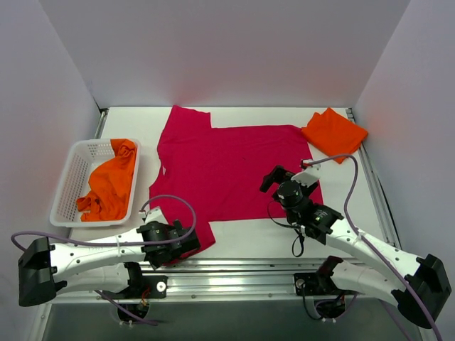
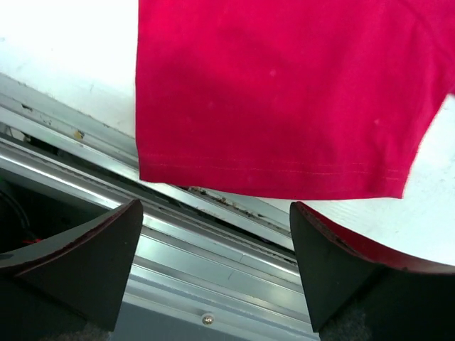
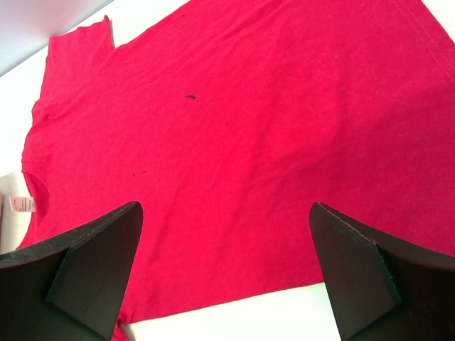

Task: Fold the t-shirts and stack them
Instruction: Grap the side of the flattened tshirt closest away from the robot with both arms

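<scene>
Crimson t-shirt (image 1: 227, 167) is spread flat mid-tabletop (image 1: 245, 231), collar to the left, hem to the right, one sleeve at the far side and one at the near edge. Left pincer (image 1: 186, 245) sits low at the near sleeve. In the wrist view its fingers (image 2: 92, 256) are spread wide with nothing between them, and the sleeve hem lies just ahead over the metal rail (image 2: 213, 263). Right pincer (image 1: 279, 176) is over the shirt's right near part, also gaping wide and empty, with flat cloth showing between the tips; can't tell if it touches. Folded orange t-shirt (image 1: 334, 133) is at the far right corner, just beside the crimson hem. Crumpled orange t-shirt (image 1: 108, 183) lies in the white basket (image 1: 71, 177) at left.
</scene>
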`<control>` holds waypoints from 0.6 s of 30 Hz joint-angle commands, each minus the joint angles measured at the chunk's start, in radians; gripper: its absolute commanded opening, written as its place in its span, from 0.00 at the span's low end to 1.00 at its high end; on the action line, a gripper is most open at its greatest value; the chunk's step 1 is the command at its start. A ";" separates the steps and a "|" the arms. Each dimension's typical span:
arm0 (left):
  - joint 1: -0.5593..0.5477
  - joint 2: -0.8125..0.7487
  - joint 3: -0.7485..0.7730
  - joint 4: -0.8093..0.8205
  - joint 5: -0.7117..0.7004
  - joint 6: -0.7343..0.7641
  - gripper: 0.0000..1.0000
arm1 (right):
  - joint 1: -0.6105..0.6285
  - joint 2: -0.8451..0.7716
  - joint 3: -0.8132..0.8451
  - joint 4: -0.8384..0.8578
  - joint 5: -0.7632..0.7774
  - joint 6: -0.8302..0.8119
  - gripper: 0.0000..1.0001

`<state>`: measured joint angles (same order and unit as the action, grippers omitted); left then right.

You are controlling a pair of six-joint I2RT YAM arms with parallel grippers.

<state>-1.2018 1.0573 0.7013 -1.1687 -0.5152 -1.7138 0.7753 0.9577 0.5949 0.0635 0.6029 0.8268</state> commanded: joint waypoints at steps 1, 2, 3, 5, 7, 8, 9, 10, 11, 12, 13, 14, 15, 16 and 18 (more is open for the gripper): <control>-0.047 -0.022 -0.058 -0.033 0.052 -0.136 0.92 | 0.010 0.009 0.037 -0.016 0.060 0.018 1.00; -0.053 -0.028 -0.074 -0.020 0.058 -0.156 0.91 | 0.010 0.010 0.039 -0.017 0.064 0.018 1.00; -0.062 -0.029 -0.089 -0.003 0.070 -0.167 0.91 | 0.010 0.015 0.040 -0.016 0.064 0.018 1.00; -0.105 -0.034 -0.130 0.055 0.061 -0.196 0.86 | 0.010 0.023 0.040 -0.014 0.063 0.017 1.00; -0.127 -0.026 -0.144 0.081 0.049 -0.248 0.84 | 0.010 0.035 0.040 -0.008 0.061 0.017 1.00; -0.130 -0.014 -0.151 0.086 0.047 -0.265 0.82 | 0.010 0.038 0.043 -0.008 0.058 0.015 1.00; -0.128 -0.007 -0.148 0.089 0.043 -0.271 0.82 | 0.010 0.042 0.046 -0.010 0.057 0.012 1.00; -0.130 -0.003 -0.145 0.086 0.026 -0.277 0.82 | 0.010 0.047 0.048 -0.010 0.054 0.012 1.00; -0.128 0.001 -0.143 0.086 0.017 -0.294 0.81 | 0.010 0.049 0.049 -0.008 0.054 0.011 1.00; -0.130 0.004 -0.148 0.090 0.008 -0.302 0.80 | 0.010 0.052 0.049 -0.002 0.049 0.011 1.00; -0.130 0.006 -0.154 0.104 -0.015 -0.308 0.79 | 0.010 0.055 0.051 -0.001 0.051 0.009 1.00; -0.130 0.006 -0.160 0.112 -0.028 -0.319 0.79 | 0.010 0.056 0.051 -0.001 0.048 0.009 1.00; -0.130 0.003 -0.166 0.122 -0.038 -0.331 0.77 | 0.010 0.058 0.048 0.001 0.049 0.009 1.00; -0.130 0.003 -0.181 0.145 -0.048 -0.337 0.77 | 0.010 0.061 0.046 0.007 0.046 0.008 1.00; -0.130 0.007 -0.192 0.161 -0.068 -0.343 0.76 | 0.010 0.067 0.048 0.012 0.043 0.006 1.00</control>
<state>-1.3270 1.0611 0.5278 -1.0546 -0.5209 -1.9682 0.7807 1.0149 0.6052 0.0605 0.6144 0.8307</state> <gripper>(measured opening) 0.763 0.996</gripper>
